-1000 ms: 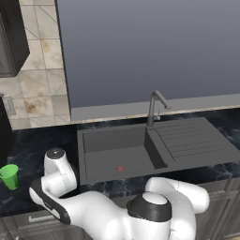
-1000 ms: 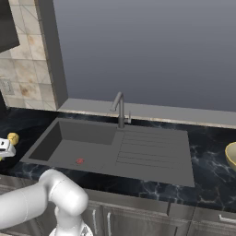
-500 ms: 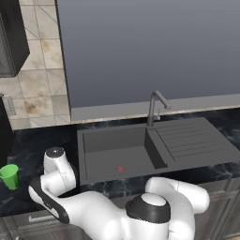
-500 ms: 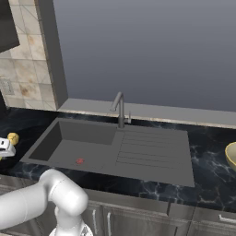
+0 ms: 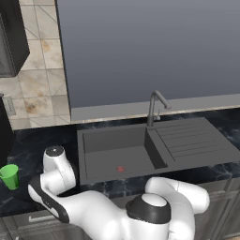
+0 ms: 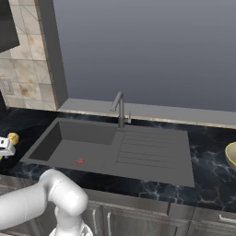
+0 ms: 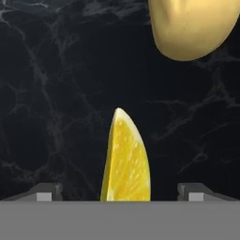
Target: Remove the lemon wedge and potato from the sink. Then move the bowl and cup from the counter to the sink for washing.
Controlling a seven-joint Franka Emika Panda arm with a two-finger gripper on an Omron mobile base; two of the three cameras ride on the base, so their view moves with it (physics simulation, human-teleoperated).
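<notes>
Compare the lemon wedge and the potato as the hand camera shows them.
The lemon wedge is a slim, pointed, bright yellow crescent with pulpy flesh showing; the potato is a rounded, smooth, duller tan-yellow lump. The wedge lies between the end effector's open fingertips; the potato sits apart, cut off by the frame's edge. Both rest on the dark marbled counter.

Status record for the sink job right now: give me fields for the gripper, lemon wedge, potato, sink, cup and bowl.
gripper: open, fingertips apart either side of the wedge
lemon wedge: on the dark marble counter, between the fingertips, not clamped
potato: on the counter beyond the wedge, apart from it
sink: basin holds neither item
cup: upright on the counter left of the sink
bowl: on the counter right of the drainboard
</notes>
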